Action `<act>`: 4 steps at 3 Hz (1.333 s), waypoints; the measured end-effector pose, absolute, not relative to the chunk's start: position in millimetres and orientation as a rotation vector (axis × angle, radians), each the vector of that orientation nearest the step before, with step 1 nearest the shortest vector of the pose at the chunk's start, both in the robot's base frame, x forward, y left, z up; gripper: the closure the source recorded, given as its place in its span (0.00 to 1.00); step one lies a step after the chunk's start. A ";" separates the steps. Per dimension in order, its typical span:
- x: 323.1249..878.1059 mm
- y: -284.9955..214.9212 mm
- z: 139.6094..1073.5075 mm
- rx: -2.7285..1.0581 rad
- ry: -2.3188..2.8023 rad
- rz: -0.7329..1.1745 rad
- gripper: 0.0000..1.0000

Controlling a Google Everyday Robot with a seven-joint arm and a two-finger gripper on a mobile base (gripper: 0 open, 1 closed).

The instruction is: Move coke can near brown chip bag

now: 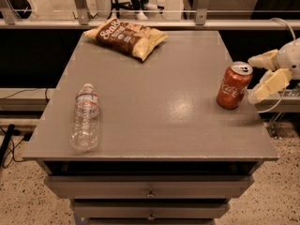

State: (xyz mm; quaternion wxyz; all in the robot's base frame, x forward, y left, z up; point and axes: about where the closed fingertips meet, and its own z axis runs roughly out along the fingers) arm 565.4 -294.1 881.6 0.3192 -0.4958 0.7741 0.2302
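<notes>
Jaws spread wide, nothing between them. Gripper (252,78) sits off the table's 3 o'clock edge, fingertips aimed at the coke can (234,86), just beside it; contact unclear. Can upright near the right edge of the grey table (154,125), at about 3 o'clock. Brown chip bag (125,36) lies flat at 12 o'clock near the far edge, well apart from the can. Water bottle (86,118) on its side at 8 o'clock.

Office-like robot lab: grey drawer cabinet (154,125), speckled floor (21,198), cables (10,146), rolling chair (120,3) behind the railing (154,24), gripper (252,78) off the cabinet's right edge.
</notes>
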 end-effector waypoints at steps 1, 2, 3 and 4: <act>560.9 -275.4 866.6 -1.260 1.968 0.762 0.00; 559.0 -252.0 858.9 -1.226 1.856 0.904 0.18; 562.0 -229.8 864.6 -1.213 1.757 1.010 0.42; 567.3 -216.1 883.9 -1.216 1.662 1.070 0.65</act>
